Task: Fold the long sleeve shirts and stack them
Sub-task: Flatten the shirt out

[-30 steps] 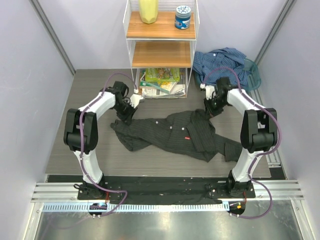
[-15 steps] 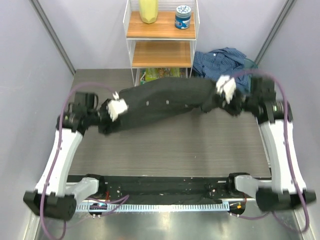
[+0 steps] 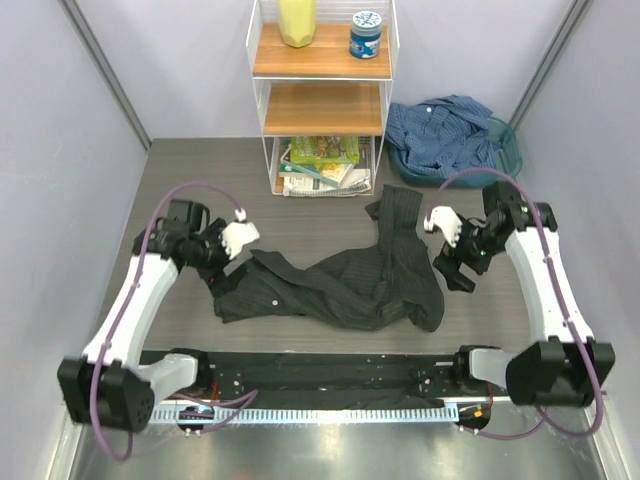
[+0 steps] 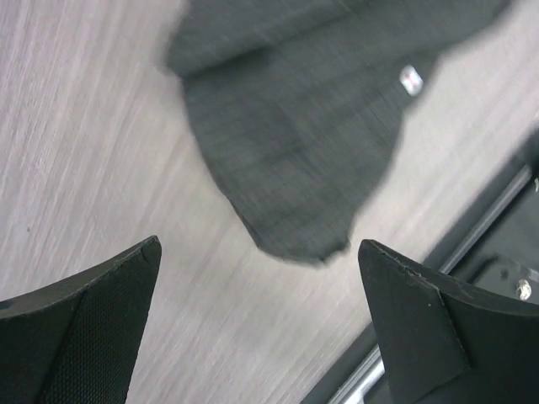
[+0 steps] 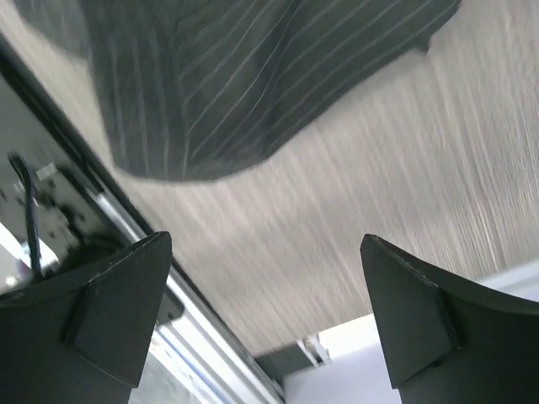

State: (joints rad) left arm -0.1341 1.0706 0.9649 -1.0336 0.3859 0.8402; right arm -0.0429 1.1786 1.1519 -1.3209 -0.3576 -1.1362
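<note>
The dark charcoal pinstriped shirt (image 3: 350, 285) lies crumpled on the table's near middle, with one sleeve running back toward the shelf. It also shows in the left wrist view (image 4: 303, 143) and the right wrist view (image 5: 227, 84). The blue shirt (image 3: 450, 135) is heaped in a teal basket at the back right. My left gripper (image 3: 212, 262) hovers just off the dark shirt's left end, open (image 4: 261, 328), with nothing between its fingers. By the shirt's right edge, my right gripper (image 3: 462, 268) is likewise open (image 5: 265, 320) and empty.
A white wire shelf (image 3: 320, 95) with wooden boards stands at the back centre. It carries a yellow object (image 3: 297, 20) and a blue jar (image 3: 366, 33), with magazines (image 3: 320, 165) at its foot. The black front rail (image 3: 330, 370) runs along the near edge.
Both arms lifted the dark shirt stretched between them, swung it toward the near edge and let it go. Both grippers went from shut on the shirt to open.
</note>
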